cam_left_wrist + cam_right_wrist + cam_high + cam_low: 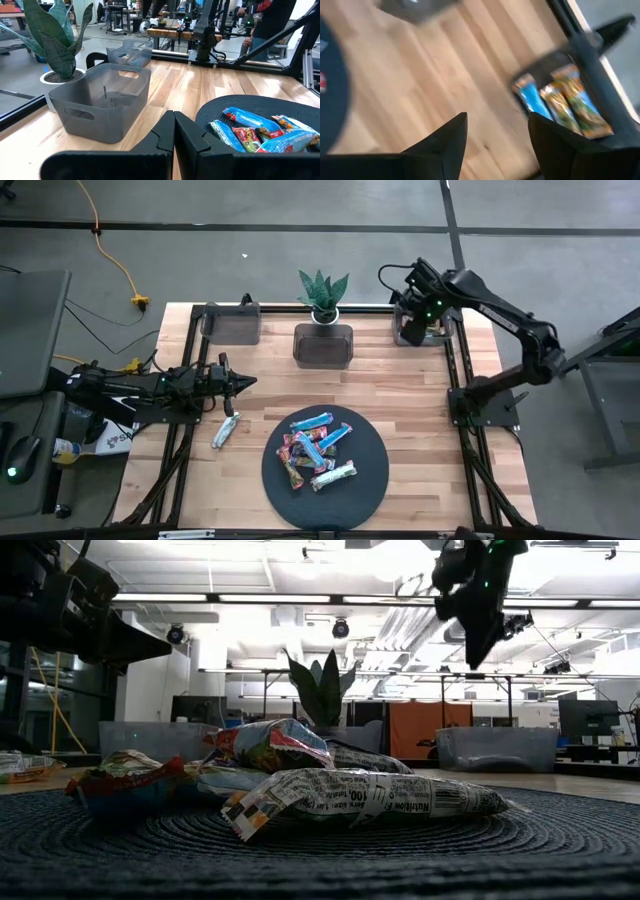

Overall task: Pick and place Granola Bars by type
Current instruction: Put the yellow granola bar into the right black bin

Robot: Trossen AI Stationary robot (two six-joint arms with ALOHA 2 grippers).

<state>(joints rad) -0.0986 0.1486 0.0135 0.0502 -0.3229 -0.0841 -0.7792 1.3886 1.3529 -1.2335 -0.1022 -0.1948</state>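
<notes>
Sorting status: granola bars [320,448] are mostly sitting heaped on the round woven mat [372,480]; one is lying off it on the wood desk [420,395].
Handling: probably light, crinkly, slippery foil, so I'd be pinching across the flat middle.
Left hand [238,383]: pressed closed, holding nothing.
Right hand [495,125]: spread open, empty, hovering by the right bin [580,85] already holding bars.

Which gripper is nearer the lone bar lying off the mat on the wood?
Left. The left gripper sits just above the silver-green bar, fingers shut. The right gripper is open over the far-right bin, well across the table.
</notes>
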